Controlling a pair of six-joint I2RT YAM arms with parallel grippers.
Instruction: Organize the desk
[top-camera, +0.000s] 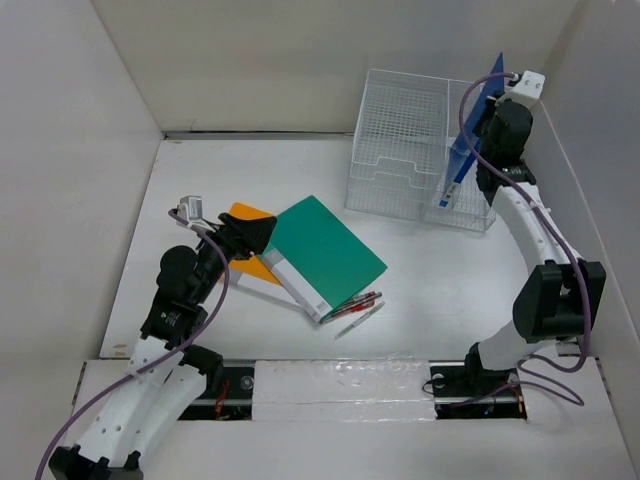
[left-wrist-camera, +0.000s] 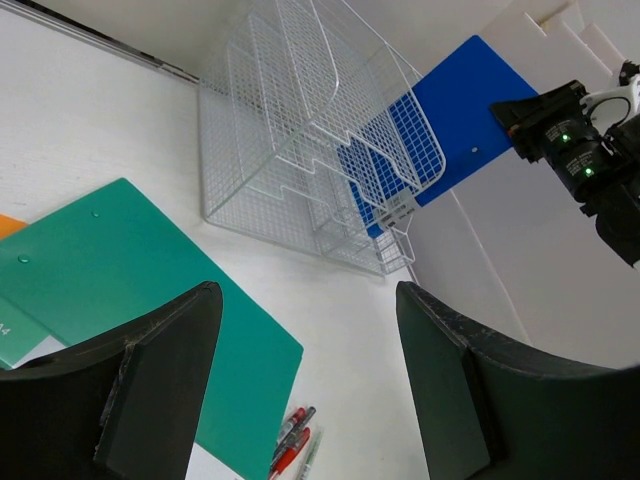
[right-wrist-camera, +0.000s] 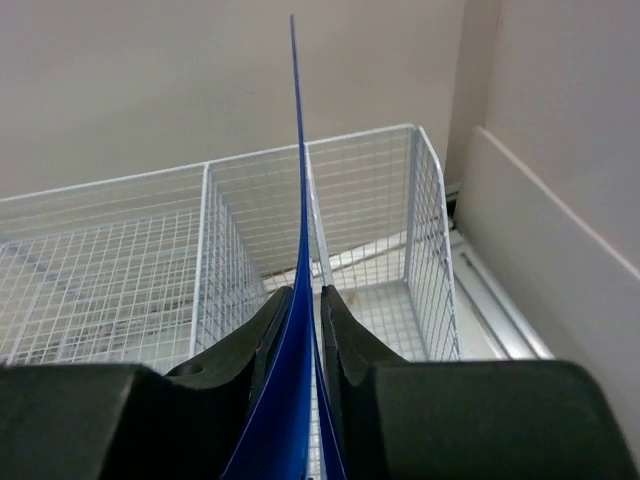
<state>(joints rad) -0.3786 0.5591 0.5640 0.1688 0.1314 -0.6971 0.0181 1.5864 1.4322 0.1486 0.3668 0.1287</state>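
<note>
On the white desk, a blue folder stands on edge in the right slot of the white wire-mesh file organizer. My right gripper is shut on its upper edge; in the right wrist view the thin blue folder runs up between the closed fingers of the right gripper. A green folder lies mid-desk over an orange folder. My left gripper hovers open at the green folder's left edge. In the left wrist view the left gripper holds nothing.
Several pens lie loose just right of the green folder's near corner, seen as red and clear pens in the left wrist view. White panel walls border the desk. The organizer has other slots to the left of the blue folder.
</note>
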